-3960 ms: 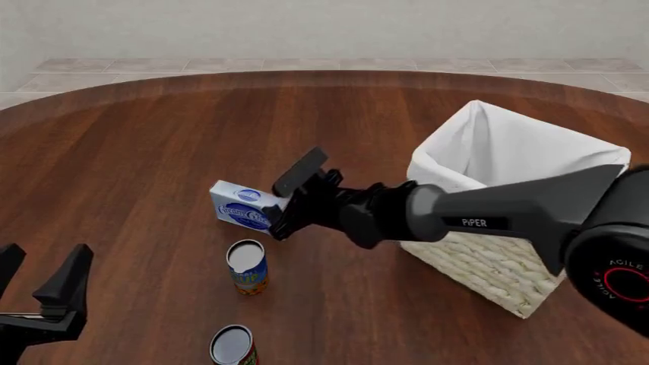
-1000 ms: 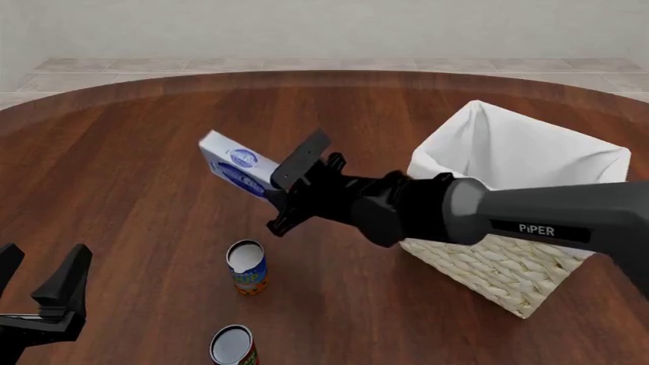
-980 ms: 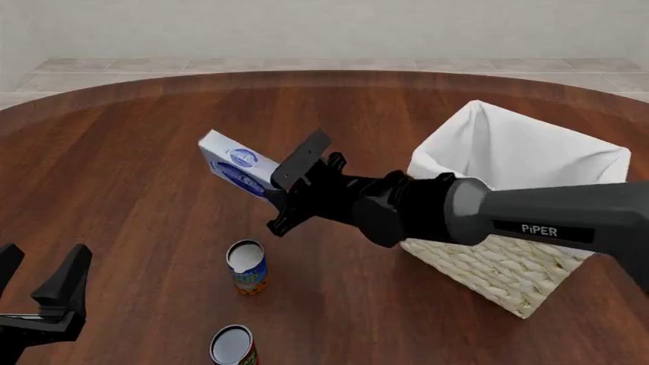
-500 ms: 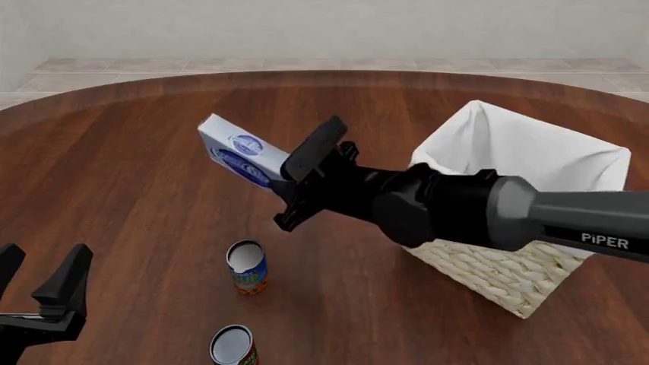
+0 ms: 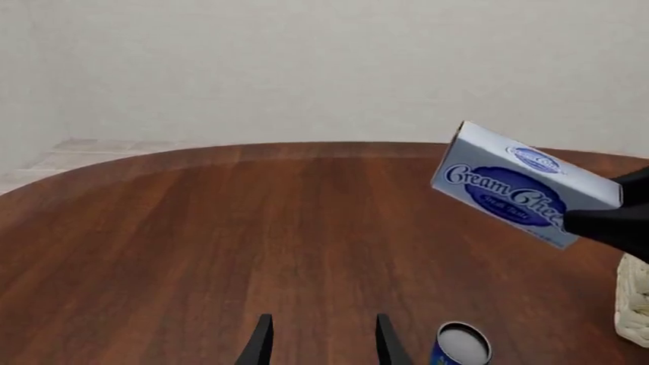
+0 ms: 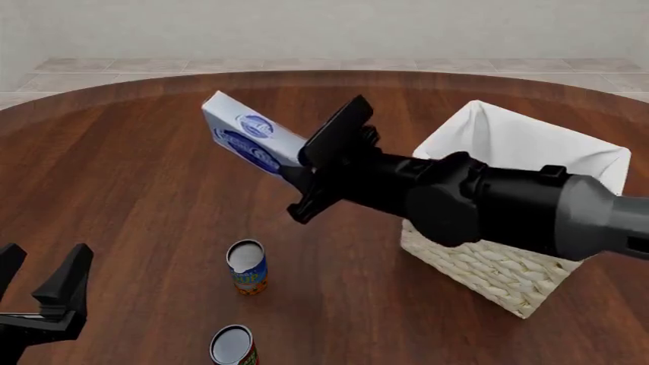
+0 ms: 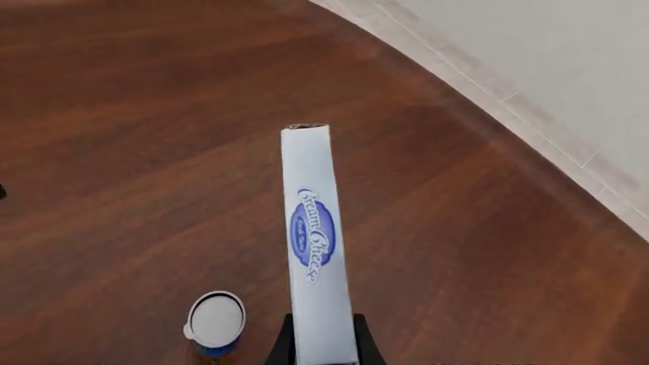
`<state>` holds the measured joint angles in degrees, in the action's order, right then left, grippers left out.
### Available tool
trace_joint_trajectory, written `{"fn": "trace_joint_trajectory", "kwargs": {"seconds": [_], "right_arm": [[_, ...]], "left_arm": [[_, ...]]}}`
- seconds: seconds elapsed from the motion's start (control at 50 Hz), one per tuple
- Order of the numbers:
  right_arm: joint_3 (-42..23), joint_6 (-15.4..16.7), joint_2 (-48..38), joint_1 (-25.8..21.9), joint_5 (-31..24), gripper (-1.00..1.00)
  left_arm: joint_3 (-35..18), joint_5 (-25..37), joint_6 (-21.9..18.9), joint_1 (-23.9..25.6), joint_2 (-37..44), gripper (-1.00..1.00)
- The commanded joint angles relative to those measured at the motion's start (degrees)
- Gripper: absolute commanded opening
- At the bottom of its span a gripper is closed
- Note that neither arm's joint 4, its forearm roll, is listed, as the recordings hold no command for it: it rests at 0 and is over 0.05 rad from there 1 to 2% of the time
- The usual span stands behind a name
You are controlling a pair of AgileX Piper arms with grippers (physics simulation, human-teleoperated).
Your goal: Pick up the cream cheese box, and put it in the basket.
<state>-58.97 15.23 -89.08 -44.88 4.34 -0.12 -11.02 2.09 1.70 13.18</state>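
My right gripper is shut on the cream cheese box, a pale blue-white carton with a dark blue oval logo, and holds it tilted high above the table, left of the basket. The box also shows in the left wrist view and edge-on between the fingers in the right wrist view. The basket is cream wicker with a white cloth liner. My left gripper is open and empty near the table's front left; its fingertips show in the left wrist view.
Two upright cans stand on the table below the lifted box: one with a blue and yellow label and one at the front edge. The first can also shows in the wrist views. The basket's corner shows too.
My right gripper has lifted the cream cheese box off the table and carried it higher and slightly right toward the basket. The left arm has not moved.
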Motion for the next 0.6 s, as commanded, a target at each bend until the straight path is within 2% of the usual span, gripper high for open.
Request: {"fn": "trace_joint_trajectory", "kwargs": {"seconds": [0.02, 0.6], "right_arm": [[0.32, -0.14, 4.38, -0.02, -1.67, -1.0], [2.04, 0.03, 9.86, 1.71, -4.21, -1.0]], "left_arm": [[0.01, 0.1, -0.1, 0.06, -0.2, 1.0], [-0.01, 0.26, -0.23, 0.0, -0.21, 1.0]]}}
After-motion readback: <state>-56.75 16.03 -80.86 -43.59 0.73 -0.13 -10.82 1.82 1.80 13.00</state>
